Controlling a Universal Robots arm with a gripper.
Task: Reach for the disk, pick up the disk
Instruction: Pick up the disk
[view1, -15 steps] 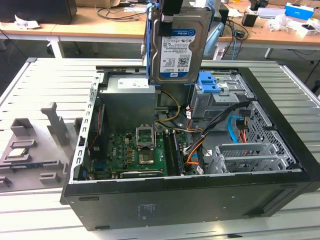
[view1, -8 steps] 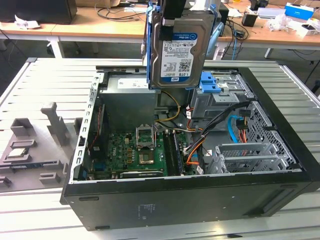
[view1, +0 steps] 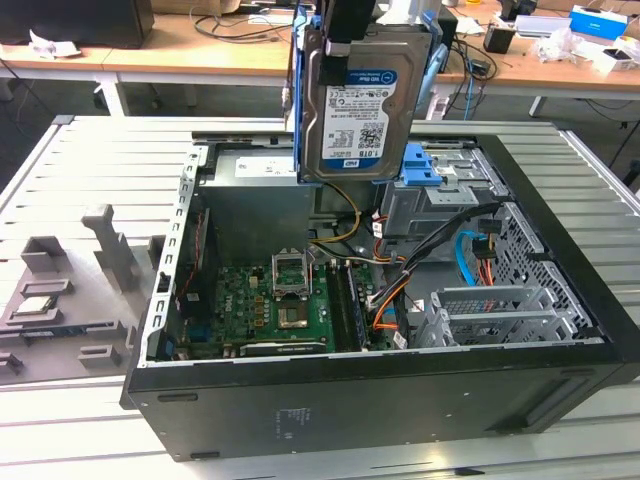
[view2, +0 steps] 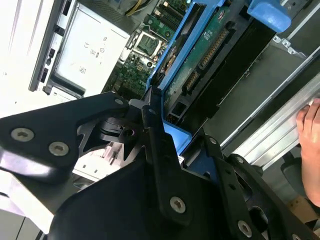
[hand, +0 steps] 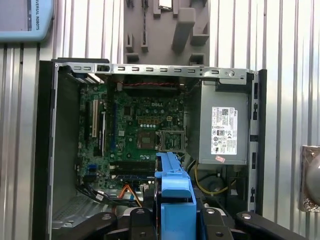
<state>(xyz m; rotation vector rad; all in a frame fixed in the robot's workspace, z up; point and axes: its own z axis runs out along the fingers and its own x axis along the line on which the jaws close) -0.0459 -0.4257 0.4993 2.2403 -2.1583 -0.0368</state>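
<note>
Disk (view1: 362, 105): you see a white-and-blue barcode label — its fine print is not legible.
Power supply (hand: 223, 125): white sticker — nothing you can read.

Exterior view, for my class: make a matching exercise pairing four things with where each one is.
Things:
1. flat silver-grey metal disk with blue side frame
2. green motherboard
3. grey moulded holder block
4. black open computer case

Places:
A. on the slatted table, the exterior view's left
B. open side up on the table
C. in the air above the case
D. inside the case

Pairs: 1-C; 2-D; 3-A; 4-B
</note>
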